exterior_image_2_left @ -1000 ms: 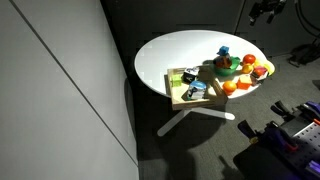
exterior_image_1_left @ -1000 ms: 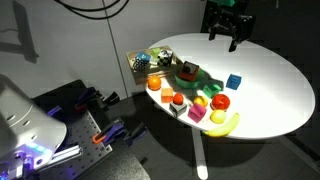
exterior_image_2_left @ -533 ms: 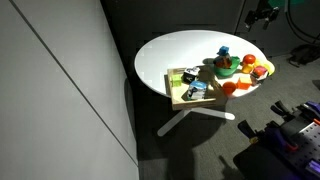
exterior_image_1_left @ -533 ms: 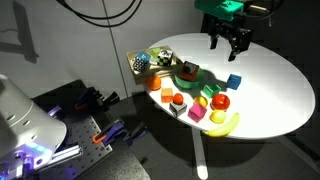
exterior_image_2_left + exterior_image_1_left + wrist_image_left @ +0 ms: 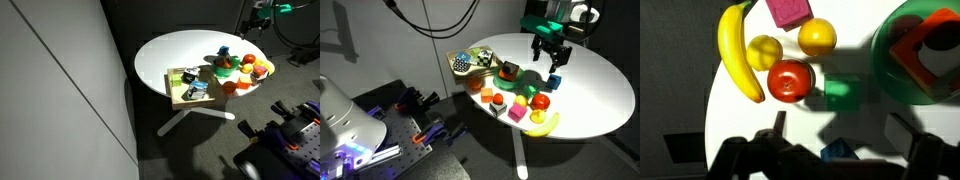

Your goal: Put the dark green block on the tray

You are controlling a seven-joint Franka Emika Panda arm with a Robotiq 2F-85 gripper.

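Note:
The dark green block [image 5: 840, 92] lies on the white table beside a tomato [image 5: 790, 82], in my gripper's shadow; it also shows in an exterior view [image 5: 530, 90]. My gripper [image 5: 549, 64] is open and empty, above the table and over a blue cube [image 5: 552, 82]. In the wrist view the gripper [image 5: 845, 135] has its fingers spread, with the blue cube [image 5: 837, 150] between them and the block just ahead. The tan tray [image 5: 457, 69] stands at the table's edge beyond the green dish and holds a few small things. It also shows in an exterior view [image 5: 175, 98].
A bright green round dish [image 5: 902, 75] with a red-orange piece and a near-black piece lies next to the block. A banana [image 5: 732, 50], lemon [image 5: 765, 50], orange [image 5: 817, 37] and pink block [image 5: 790, 10] lie close by. Bare table lies behind the gripper [image 5: 590, 80].
My gripper has come almost straight down towards the blue cube, still open. Nothing on the table has moved.

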